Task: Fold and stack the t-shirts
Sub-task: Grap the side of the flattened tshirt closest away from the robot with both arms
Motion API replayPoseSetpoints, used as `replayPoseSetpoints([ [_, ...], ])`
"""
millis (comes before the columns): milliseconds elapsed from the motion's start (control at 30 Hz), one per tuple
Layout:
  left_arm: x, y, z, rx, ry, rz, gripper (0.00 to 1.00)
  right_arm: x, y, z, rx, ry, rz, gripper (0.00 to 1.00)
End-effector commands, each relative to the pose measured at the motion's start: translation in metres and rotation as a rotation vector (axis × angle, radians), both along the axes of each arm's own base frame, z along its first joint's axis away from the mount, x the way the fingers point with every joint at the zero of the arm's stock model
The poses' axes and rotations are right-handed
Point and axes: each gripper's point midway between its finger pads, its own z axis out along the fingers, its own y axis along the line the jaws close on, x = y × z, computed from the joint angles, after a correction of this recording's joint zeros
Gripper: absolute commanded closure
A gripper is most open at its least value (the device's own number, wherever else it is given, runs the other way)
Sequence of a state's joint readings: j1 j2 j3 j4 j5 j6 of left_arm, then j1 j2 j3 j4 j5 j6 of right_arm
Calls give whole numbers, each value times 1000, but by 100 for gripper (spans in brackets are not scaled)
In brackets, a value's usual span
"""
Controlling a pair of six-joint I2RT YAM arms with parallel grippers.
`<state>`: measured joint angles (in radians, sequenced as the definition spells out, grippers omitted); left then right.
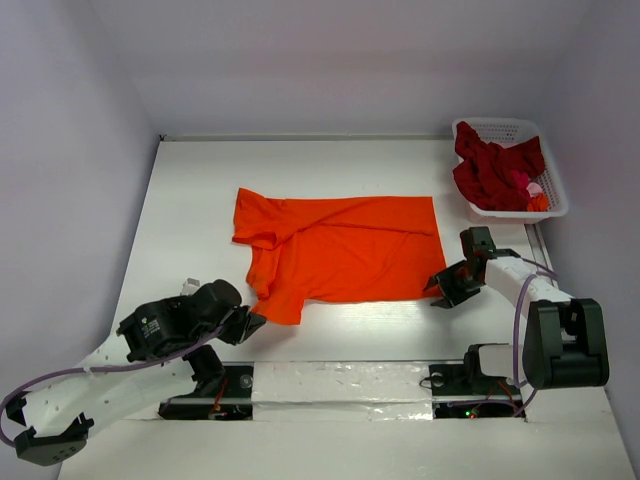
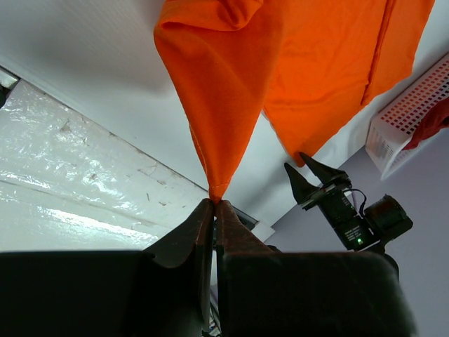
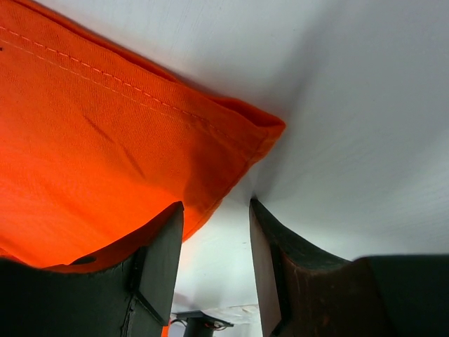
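table: white flat table [image 1: 190, 200], carries everything.
shirt: bright orange soft fabric t-shirt [image 1: 345, 245], spread mid-table.
handling: judged light, limp, prone to sag; grip the corners.
basket: white plastic lattice basket [image 1: 497, 124], far right.
spares: dark red crumpled t-shirts [image 1: 490, 170], heaped inside the basket.
left gripper [image 2: 212, 205]: fingers clenched on the shirt's near left tip.
right gripper [image 3: 215, 203]: fingers apart at the near right corner.

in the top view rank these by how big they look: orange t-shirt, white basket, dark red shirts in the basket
1. orange t-shirt, by far the largest
2. white basket
3. dark red shirts, bunched inside the basket, so smaller than it
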<state>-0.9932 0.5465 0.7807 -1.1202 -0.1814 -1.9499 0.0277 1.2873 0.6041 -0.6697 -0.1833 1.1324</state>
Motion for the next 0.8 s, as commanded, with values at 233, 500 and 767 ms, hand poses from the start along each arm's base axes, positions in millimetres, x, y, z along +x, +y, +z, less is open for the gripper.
replayPoseSetpoints([
  [233, 8, 0, 17, -99, 21, 149, 100, 10, 15, 3, 60, -57, -12, 50],
  [500, 7, 0, 16, -99, 23, 144, 100, 15, 19, 0, 55, -53, -7, 50],
  [767, 8, 1, 17, -102, 22, 150, 100, 15, 21, -2, 64, -56, -9, 69],
])
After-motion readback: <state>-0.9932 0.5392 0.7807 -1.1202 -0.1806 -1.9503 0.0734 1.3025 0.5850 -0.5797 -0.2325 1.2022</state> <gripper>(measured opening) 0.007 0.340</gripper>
